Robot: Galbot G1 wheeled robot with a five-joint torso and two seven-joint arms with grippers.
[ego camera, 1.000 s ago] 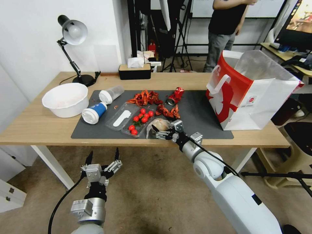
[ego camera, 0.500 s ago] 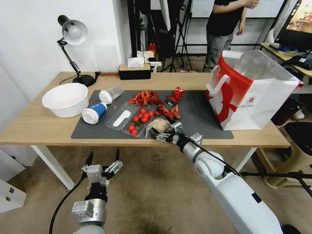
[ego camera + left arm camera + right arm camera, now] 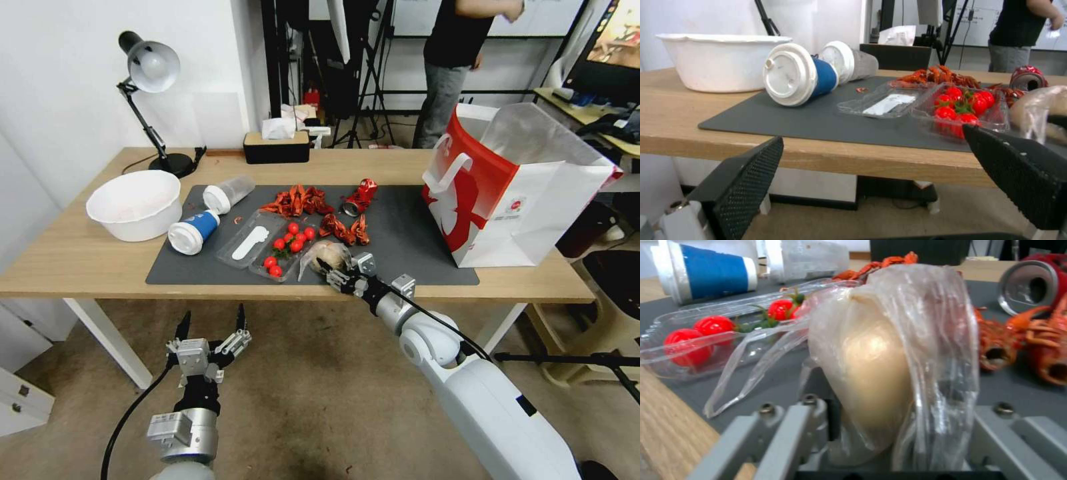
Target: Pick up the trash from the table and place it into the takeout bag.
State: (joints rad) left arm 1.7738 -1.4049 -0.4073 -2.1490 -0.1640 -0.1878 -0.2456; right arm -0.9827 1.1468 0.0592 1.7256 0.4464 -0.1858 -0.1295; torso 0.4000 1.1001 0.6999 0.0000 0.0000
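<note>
Right tool closing around the bun bag

The left tool (image 3: 210, 329) hung open below the bench (image 3: 80, 260). The right tool (image 3: 339, 273) had pushed forward and closed on the bun bag (image 3: 325, 256) since a second before, so lifting toward the takeout bag (image 3: 513, 193) seemed next.

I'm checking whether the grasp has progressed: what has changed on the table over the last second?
The right gripper has pushed slightly forward, its fingers now around the clear bag with bun, which has barely shifted and still lies on the dark grey mat. The left gripper stays open below the table edge. The cups, bowl, can and takeout bag are unmoved.
</note>
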